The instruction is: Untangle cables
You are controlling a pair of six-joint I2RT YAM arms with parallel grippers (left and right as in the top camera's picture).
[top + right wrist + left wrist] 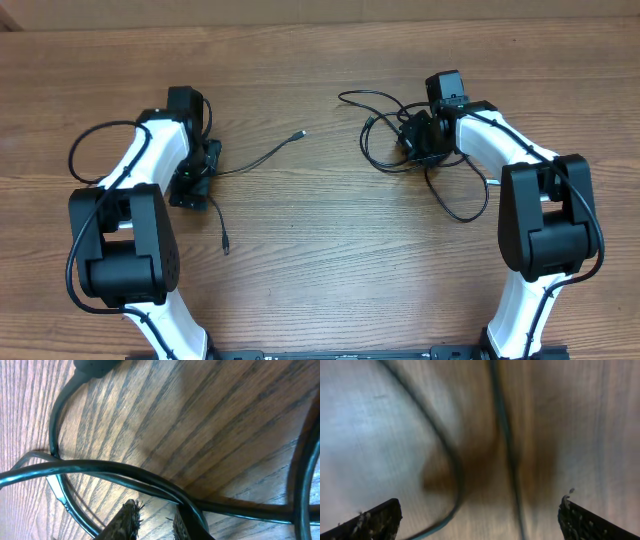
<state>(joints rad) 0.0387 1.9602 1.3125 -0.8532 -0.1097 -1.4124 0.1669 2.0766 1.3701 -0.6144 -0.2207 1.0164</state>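
Overhead view high above whole table [330, 260]; both wrist views close-up, downward onto same wood.

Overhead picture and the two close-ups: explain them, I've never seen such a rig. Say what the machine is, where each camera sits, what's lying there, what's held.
The machine is two white-and-black robot arms, the left arm and the right arm, at a brown wooden table. The overhead view looks straight down. The other two come from a camera on each wrist. A single thin black cable lies by the left arm, whose jaws stand wide open above it, holding nothing. A tangled bundle of thin black cables lies under the right arm. Its jaws are nearly closed among them, but whether they pinch one is unclear.
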